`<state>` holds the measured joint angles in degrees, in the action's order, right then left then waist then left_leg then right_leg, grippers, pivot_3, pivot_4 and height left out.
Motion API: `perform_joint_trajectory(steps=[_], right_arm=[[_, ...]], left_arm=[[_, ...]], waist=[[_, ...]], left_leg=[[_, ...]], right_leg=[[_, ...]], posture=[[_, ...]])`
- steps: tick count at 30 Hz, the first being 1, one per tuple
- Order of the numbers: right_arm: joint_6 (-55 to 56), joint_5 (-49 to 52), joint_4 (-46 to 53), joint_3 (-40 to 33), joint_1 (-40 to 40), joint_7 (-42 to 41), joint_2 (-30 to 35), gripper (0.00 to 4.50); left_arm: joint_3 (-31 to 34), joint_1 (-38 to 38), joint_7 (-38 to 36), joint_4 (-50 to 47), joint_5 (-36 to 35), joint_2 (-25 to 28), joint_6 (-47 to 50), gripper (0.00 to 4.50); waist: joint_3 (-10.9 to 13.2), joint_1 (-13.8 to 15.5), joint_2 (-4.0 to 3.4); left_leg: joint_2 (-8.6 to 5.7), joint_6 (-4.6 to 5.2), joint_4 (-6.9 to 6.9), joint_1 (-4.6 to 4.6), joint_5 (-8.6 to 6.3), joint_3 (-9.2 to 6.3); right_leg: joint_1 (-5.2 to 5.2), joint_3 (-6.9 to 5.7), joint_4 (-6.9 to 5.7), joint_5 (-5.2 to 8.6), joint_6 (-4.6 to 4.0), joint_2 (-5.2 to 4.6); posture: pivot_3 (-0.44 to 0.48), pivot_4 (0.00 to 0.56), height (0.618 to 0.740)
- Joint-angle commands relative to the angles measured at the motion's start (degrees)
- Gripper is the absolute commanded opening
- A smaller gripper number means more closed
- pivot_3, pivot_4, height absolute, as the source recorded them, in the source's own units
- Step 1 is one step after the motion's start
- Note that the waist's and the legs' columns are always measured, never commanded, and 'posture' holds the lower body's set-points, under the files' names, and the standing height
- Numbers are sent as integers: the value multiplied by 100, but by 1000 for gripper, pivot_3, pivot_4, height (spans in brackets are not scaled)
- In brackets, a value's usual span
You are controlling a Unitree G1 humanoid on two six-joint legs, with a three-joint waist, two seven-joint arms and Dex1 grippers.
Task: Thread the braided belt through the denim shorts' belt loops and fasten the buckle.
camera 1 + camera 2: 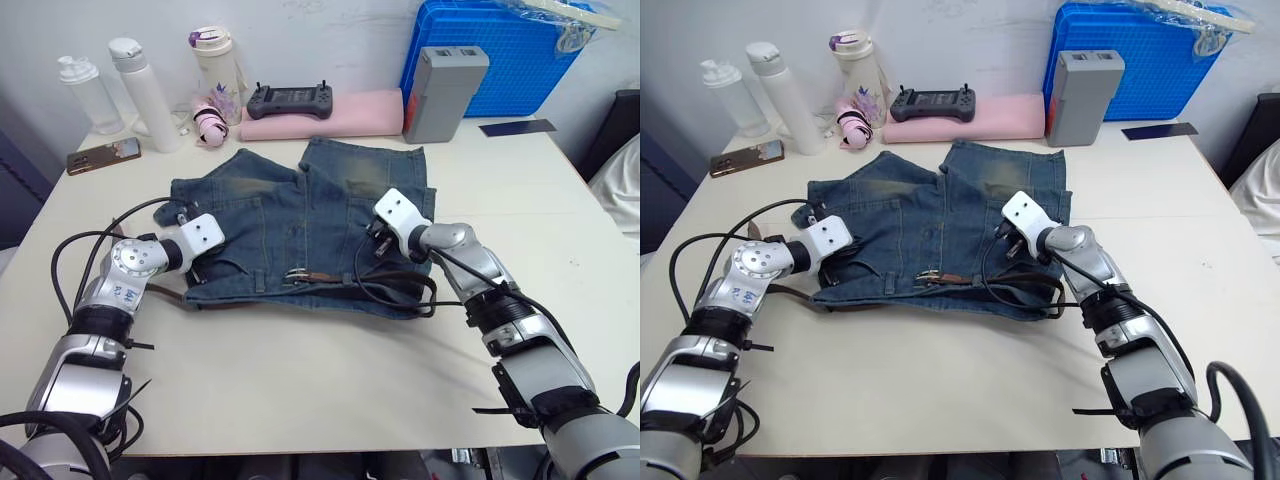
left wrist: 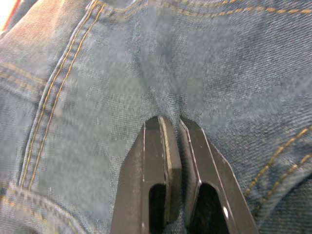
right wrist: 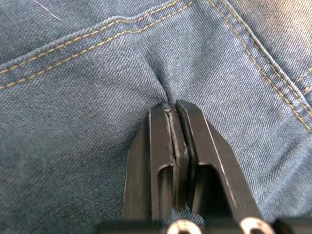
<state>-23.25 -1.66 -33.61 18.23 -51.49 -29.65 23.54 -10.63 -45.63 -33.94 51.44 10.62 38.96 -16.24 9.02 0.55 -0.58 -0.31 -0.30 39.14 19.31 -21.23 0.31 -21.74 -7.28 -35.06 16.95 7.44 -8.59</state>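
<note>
The denim shorts point(image 1: 300, 215) lie flat mid-table, waistband nearest me. Along that waistband runs the braided belt point(image 1: 325, 275), its buckle point(image 1: 296, 277) near the middle and one end poking out past the shorts' left edge point(image 1: 165, 294). I can make out a belt loop left of the buckle. My left gripper point(image 2: 174, 122) is on the left half of the shorts, shut on a small fold of denim. On the right half, my right gripper point(image 3: 173, 105) is likewise shut on a pinch of cloth. In the head view they sit at left gripper point(image 1: 205, 262) and right gripper point(image 1: 378, 245).
At the back stand two white bottles point(image 1: 145, 95), a tumbler point(image 1: 215, 70), a phone point(image 1: 103, 155), a controller point(image 1: 290, 99) on pink foam point(image 1: 350, 115), a grey box point(image 1: 443, 92) and a blue crate point(image 1: 500, 55). Black cables point(image 1: 390, 290) trail over the shorts.
</note>
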Motion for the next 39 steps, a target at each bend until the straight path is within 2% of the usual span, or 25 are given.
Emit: perform_joint_trajectory(steps=[1,4,7,8,9,10,11,12,14,16,22,27,32,39], right_arm=[[331,-266,-443,-300,-172,405,78,36],[432,-215,-389,-386,-195,384,34,36],[423,104,67,-663,-80,184,18,958],[399,185,229,-745,-31,100,12,1491],[335,328,450,-847,29,-44,4,1905],[169,524,778,-982,114,-226,13,2359],[6,741,1151,-1094,216,-455,52,2510],[-169,952,1494,-1219,314,-631,83,3155],[-481,1390,2150,-1444,510,-994,155,3900],[-752,1928,2849,-1688,746,-1355,205,4450],[-1457,3152,4261,-2000,1421,-2111,382,4450],[-1730,3477,4826,-1834,1752,-2265,491,4450],[-1883,3540,5100,-1571,1932,-2389,613,4450],[-1628,3360,5233,-1139,2082,-2663,819,4450]], left_arm=[[36,-132,312,499,224,51,-100,40],[193,-20,216,315,48,48,-5,40],[464,158,77,-49,-237,135,196,1153],[556,226,16,-206,-333,161,278,1670],[668,298,-25,-414,-439,200,386,1907],[867,419,-60,-784,-627,265,626,2425],[1101,563,-65,-1216,-828,348,906,2552],[1323,715,-77,-1631,-1012,431,1187,3148],[1795,1085,-88,-2530,-1389,552,1857,3769],[2353,1500,33,-3460,-1803,609,2675,4398],[4237,2662,894,-5581,-2490,581,4948,4398],[5077,3068,1526,-6050,-2689,394,6276,4398],[4995,2793,1797,-6019,-2835,249,6759,4398],[4611,1966,2093,-4455,-2697,78,6479,4398]], waist=[[6,-62,-3],[14,-79,-10],[20,-95,-10],[21,-102,-10],[21,-128,-11],[21,-137,-11],[21,-183,-11],[21,-228,-11],[32,-264,-7],[40,-293,-9],[44,-313,-3],[51,-199,5],[59,-28,27],[72,3,49]], left_leg=[[0,1,-1,4,0,-5],[1,1,-1,7,0,-8],[2,1,-2,12,0,-11],[3,1,-2,17,0,-11],[3,1,-2,20,0,-11],[3,1,-4,25,0,-11],[3,1,-5,30,0,-12],[4,1,-5,49,0,-15],[5,1,4,108,0,-18],[5,1,0,111,0,-27],[6,7,-6,109,-5,-61],[6,5,3,99,-6,-61],[2,2,10,94,-6,-66],[-2,-2,10,95,-7,-44]], right_leg=[[0,-5,1,0,0,-1],[0,-8,4,0,0,0],[-2,-10,6,0,0,-1],[-6,-10,9,0,0,-1],[-9,-9,8,0,0,-1],[-17,-9,6,0,0,-1],[-21,-9,6,0,0,0],[-42,-10,3,0,0,0],[-101,-10,-5,0,0,1],[-104,-14,-6,0,0,3],[-102,-9,4,0,0,2],[-92,4,2,0,0,2],[-83,5,1,0,0,0],[-84,3,4,0,0,3]], posture=[[0,150,739],[0,150,739],[0,150,739],[0,150,739],[0,150,739],[0,150,739],[0,150,739],[0,150,739],[0,150,739],[0,150,739],[0,150,739],[0,150,739],[0,150,739],[0,150,739]])
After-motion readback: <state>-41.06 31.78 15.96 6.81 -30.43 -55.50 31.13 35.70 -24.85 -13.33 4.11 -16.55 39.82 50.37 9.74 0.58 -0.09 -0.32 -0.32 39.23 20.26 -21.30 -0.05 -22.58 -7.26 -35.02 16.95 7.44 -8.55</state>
